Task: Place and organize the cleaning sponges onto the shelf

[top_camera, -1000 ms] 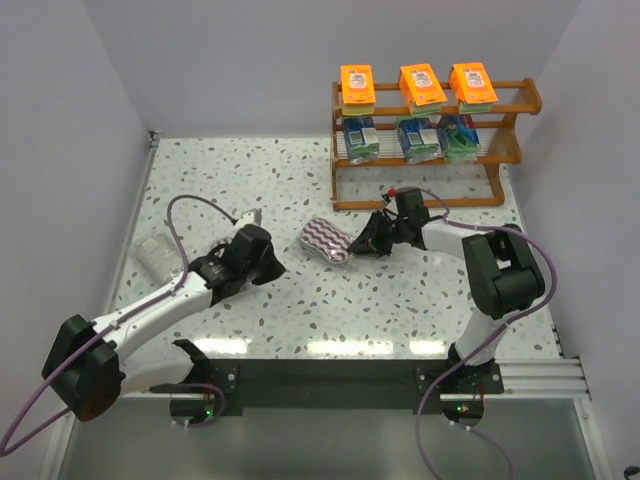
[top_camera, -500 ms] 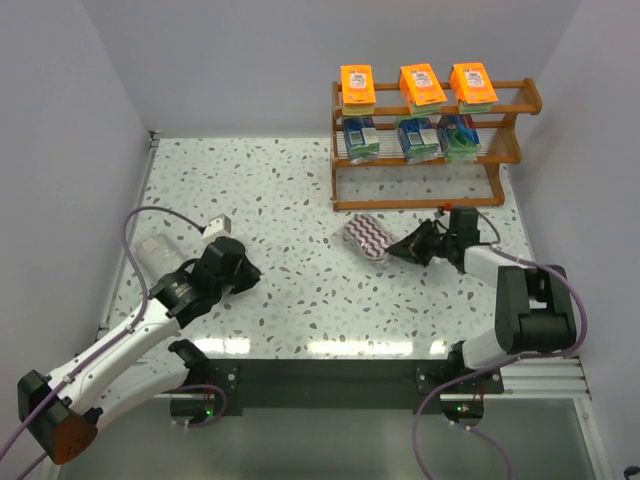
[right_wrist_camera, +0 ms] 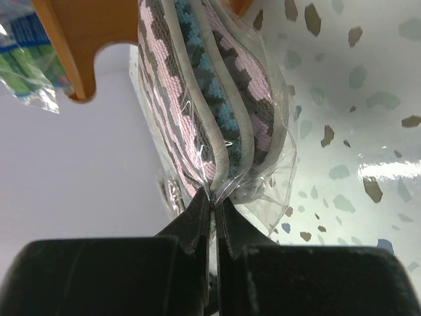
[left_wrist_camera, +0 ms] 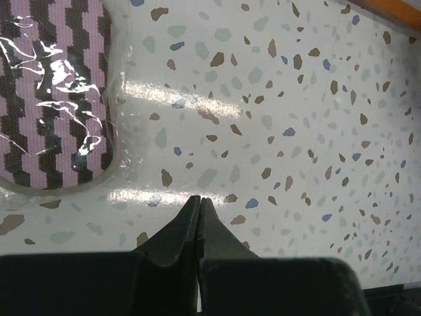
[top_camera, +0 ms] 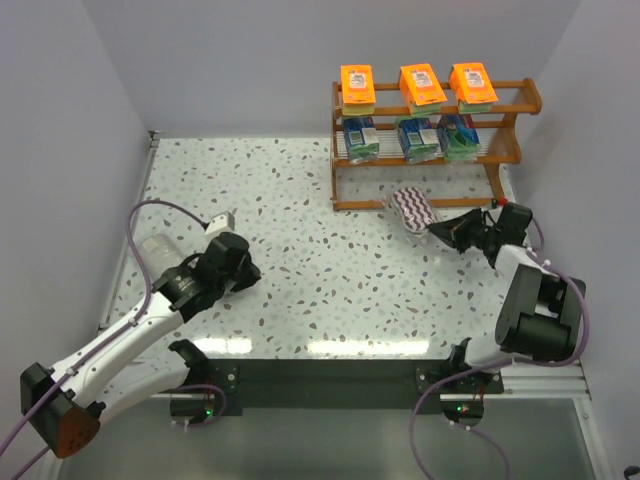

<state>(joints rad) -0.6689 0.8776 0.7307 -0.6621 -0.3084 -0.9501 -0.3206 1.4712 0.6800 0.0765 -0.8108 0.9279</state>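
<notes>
Zigzag pack [top_camera: 412, 207] moved to shelf [top_camera: 337, 160] | right claw [right_wrist_camera: 212, 197] pinching it | left claw [left_wrist_camera: 199, 201] pressed together

- A brown wooden shelf [top_camera: 515, 150] stands at the far right of the speckled table [top_camera: 280, 190].
- Three orange packs [top_camera: 422, 86] sit side by side on its top tier.
- Three blue-green packs [top_camera: 418, 139] fill the middle tier.
- The right gripper [top_camera: 445, 228] pinches the edge of a purple zigzag pack [top_camera: 412, 207], tilted just in front of the bottom tier.
- A clear bag [top_camera: 158, 247] lies at the table's left edge, near the left arm [top_camera: 140, 325].
</notes>
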